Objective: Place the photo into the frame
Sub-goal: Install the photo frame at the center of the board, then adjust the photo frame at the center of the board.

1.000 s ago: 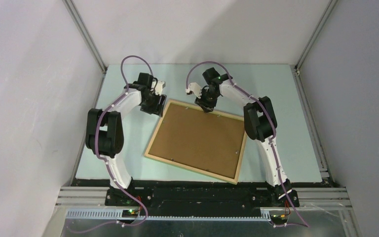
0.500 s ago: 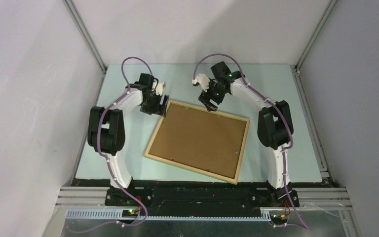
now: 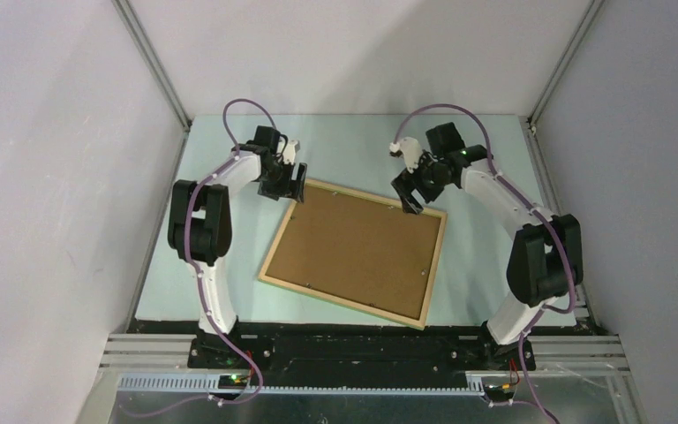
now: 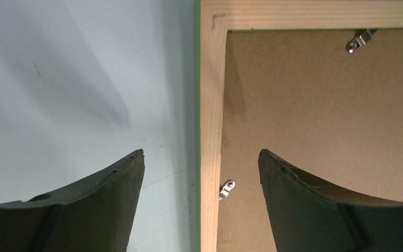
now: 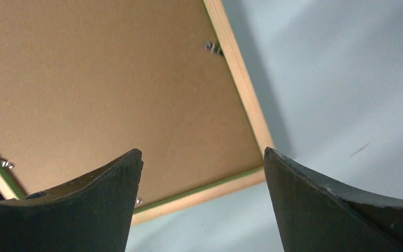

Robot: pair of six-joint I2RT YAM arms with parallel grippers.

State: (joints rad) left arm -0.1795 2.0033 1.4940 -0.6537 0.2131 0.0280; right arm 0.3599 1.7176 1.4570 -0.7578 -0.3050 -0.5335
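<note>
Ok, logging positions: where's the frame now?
Top view: the frame lies back-up, skewed, centre of the table, its far corners by the left gripper and right gripper.

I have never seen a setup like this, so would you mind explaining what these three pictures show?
These are two robot arms bolted at the near edge of a pale table. The wide picture comes from a fixed camera above and behind them; the other two from a camera on each wrist, with that gripper's dark fingers at the bottom. On the table lies a picture frame, back up, light wood with a green edge. Inside sits the photo, only its brown board back showing, with small metal tabs at the rim. The left gripper is over the frame's far left corner, the right gripper near its far right corner. Both are open and hold nothing.
</note>
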